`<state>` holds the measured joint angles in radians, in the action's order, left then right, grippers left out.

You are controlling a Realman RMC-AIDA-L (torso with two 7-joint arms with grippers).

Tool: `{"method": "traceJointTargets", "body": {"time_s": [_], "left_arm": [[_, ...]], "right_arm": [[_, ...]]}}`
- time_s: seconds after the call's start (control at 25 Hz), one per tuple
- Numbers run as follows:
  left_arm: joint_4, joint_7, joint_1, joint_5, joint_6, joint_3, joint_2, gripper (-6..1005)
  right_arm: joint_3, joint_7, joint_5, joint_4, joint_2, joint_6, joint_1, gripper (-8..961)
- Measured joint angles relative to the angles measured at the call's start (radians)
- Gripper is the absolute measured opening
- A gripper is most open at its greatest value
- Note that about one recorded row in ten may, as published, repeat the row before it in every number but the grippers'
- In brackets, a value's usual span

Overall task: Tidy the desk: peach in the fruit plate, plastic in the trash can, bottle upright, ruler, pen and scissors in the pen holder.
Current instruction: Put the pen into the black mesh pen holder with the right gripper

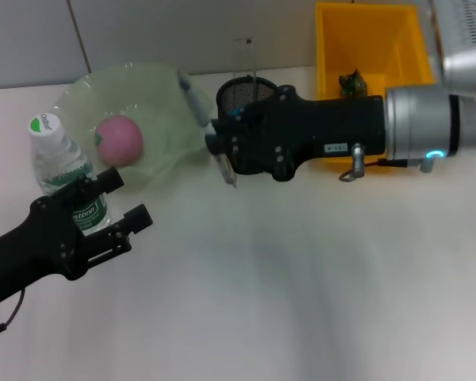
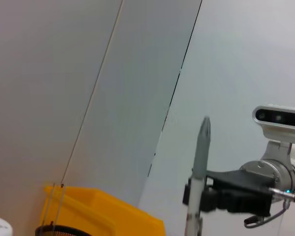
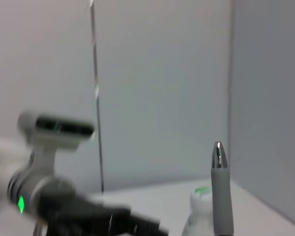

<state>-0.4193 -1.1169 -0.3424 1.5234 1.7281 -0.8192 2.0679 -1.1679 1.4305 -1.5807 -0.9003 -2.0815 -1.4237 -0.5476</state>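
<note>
While the right tool (image 1: 220, 147) hangs clamped on the pen (image 1: 197, 101), gripping it low on the barrel, I judge the drop into the pen holder (image 1: 239, 94) to be the step in hand. The holder sits just behind the tool, partly hidden by its black body, with the clear ruler (image 1: 245, 57) already standing in it.

The desk (image 1: 301, 278) in front of the tool carries nothing that I can see. The yellow trash can (image 1: 365, 40) stands behind the right arm, something dark and green inside it. The pale green fruit plate (image 1: 163, 131) lies just beside the tool on its left-arm side, and the pen's upper end leans out over the plate's rim. The peach (image 1: 118, 140) is in the plate. The bottle (image 1: 63, 171) stands upright near the plate, with the left tool (image 1: 127, 205) hovering just in front of it, fingers spread and holding nothing.

My worry is the tilt: if I release with the pen leaning like this, its tip could catch the mesh rim or knock the ruler, and the pen could tumble into the plate. The holder is light and might tip over. I cannot see the scissors.
</note>
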Motion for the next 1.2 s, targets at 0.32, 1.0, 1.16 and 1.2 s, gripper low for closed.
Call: {"method": "traceJointTargets", "body": {"time_s": [0.32, 1.0, 1.16, 1.2], "left_arm": [[0.018, 0.02, 0.0, 0.002, 0.006, 0.0, 0.0, 844], [0.04, 0.041, -0.013, -0.003, 0.007, 0.0, 0.001, 844], [0.04, 0.044, -0.015, -0.003, 0.008, 0.001, 0.002, 844], [0.04, 0.046, -0.016, -0.003, 0.009, 0.001, 0.002, 844]], "right_arm": [[0.005, -0.004, 0.102, 0.085, -0.001, 0.017, 0.016, 123], [0.039, -0.136, 0.337, 0.198, 0.0, 0.097, 0.035, 122], [0.03, -0.148, 0.331, 0.2, 0.002, 0.097, 0.041, 122], [0.029, -0.149, 0.33, 0.2, 0.003, 0.094, 0.048, 122]]}}
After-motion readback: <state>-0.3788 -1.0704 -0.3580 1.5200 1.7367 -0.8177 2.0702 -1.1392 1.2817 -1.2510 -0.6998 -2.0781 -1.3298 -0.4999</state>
